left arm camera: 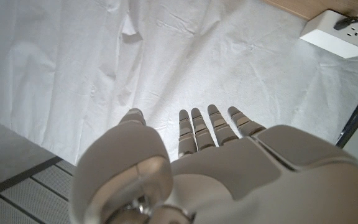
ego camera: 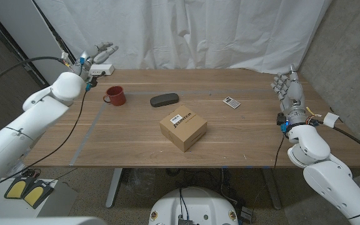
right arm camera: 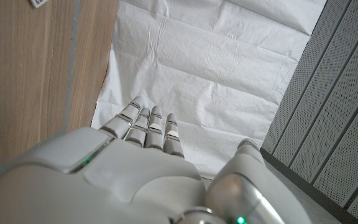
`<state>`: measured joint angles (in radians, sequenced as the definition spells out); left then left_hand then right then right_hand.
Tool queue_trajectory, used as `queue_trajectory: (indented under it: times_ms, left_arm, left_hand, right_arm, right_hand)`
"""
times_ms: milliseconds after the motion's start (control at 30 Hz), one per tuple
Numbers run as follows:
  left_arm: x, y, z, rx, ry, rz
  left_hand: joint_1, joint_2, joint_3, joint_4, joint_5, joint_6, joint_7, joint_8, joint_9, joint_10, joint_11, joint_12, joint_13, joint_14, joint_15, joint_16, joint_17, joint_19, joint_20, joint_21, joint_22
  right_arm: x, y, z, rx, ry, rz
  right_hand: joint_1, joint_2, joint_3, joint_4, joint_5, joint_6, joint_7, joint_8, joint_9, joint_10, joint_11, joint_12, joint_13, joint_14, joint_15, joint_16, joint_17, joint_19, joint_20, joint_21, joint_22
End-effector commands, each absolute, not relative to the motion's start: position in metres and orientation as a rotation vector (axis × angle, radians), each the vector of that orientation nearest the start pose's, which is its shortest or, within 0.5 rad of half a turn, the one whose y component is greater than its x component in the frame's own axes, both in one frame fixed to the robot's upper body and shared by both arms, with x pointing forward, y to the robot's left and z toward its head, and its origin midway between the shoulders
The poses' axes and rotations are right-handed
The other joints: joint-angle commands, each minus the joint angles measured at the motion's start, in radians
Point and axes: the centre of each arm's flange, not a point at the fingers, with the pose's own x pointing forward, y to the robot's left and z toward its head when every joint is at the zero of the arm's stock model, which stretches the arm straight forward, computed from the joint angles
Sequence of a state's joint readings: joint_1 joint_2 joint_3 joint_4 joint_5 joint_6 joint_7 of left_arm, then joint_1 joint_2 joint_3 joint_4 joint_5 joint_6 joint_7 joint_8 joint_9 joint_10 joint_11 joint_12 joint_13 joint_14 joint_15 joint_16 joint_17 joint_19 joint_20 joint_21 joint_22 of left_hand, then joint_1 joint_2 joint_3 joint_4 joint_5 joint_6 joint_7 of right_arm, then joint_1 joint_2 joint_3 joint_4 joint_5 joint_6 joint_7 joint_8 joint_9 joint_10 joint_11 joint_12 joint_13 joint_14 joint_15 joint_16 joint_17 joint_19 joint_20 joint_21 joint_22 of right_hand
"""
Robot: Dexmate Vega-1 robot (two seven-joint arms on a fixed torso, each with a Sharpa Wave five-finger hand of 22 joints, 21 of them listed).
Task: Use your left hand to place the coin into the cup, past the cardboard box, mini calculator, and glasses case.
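Red cup (ego camera: 114,95) stands upright, handle away from glasses case (ego camera: 164,99).

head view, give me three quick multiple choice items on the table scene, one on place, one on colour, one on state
1. What lies between the cup and the mini calculator?
A. the glasses case
B. a white power strip
C. a coin

2. What colour is the cup?
A. blue
B. red
C. white

3. How is the left hand?
A. gripping the cup
C. pressing on the cardboard box
B. raised beyond the table's far left corner, fingers apart, holding nothing visible

Answers: 1 A, the dark case sits between them along the far side. 2 B, the mug is plainly red. 3 B, the hand is up by the curtain, clear of everything on the table.
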<state>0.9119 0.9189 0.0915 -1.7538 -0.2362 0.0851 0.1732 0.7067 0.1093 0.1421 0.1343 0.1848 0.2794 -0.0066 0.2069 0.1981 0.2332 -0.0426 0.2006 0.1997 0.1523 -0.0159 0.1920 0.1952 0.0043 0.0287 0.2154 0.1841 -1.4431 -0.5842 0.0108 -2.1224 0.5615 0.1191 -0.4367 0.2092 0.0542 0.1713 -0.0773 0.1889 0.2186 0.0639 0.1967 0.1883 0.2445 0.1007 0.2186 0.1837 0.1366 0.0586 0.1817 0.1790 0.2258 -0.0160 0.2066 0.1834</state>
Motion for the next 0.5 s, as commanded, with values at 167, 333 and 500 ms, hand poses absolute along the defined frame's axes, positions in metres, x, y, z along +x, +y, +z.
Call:
queue_trajectory:
  times_ms: [167, 333, 500]
  left_arm:
    - [0.548, 0.426, 0.126, 0.109, -0.8, -0.159]
    - [0.548, 0.423, 0.124, 0.066, -0.803, -0.203]
    - [0.545, 0.421, 0.122, 0.071, -0.794, -0.199]
  left_hand:
    - [-0.075, -0.018, -0.038, 0.029, 0.004, -0.068, 0.017, -0.023, 0.001, -0.033, 0.033, -0.007, 0.002, -0.027, 0.016, -0.002, 0.003, 0.006, 0.009, 0.005, 0.005]
    - [-0.098, -0.022, -0.05, 0.031, 0.006, -0.091, 0.019, -0.025, 0.001, -0.045, 0.036, -0.008, 0.002, -0.039, 0.026, -0.004, 0.003, 0.007, 0.021, 0.004, 0.005]
    - [-0.107, -0.023, -0.054, 0.031, 0.007, -0.094, 0.019, -0.023, 0.001, -0.051, 0.042, -0.008, 0.002, -0.04, 0.027, -0.003, 0.002, 0.004, 0.024, 0.003, 0.005]
  right_arm:
    - [0.471, -0.326, -0.025, 0.123, -0.699, -0.112]
    - [0.471, -0.326, -0.023, 0.121, -0.694, -0.114]
    - [0.477, -0.326, -0.022, 0.123, -0.691, -0.104]
  right_hand:
    - [0.004, 0.006, 0.004, -0.004, -0.003, 0.011, -0.001, 0.001, 0.001, 0.012, 0.001, -0.003, 0.004, 0.007, 0.0, 0.004, 0.003, 0.009, -0.001, -0.004, 0.002]
    - [0.004, 0.006, 0.004, -0.004, -0.003, 0.012, -0.001, 0.002, 0.001, 0.011, -0.001, -0.003, 0.004, 0.006, 0.0, 0.003, 0.003, 0.009, -0.001, -0.003, 0.002]
    - [0.004, 0.006, 0.003, -0.004, -0.003, 0.011, -0.001, 0.001, 0.001, 0.013, 0.001, -0.003, 0.004, 0.006, 0.0, 0.003, 0.003, 0.009, -0.001, -0.003, 0.002]
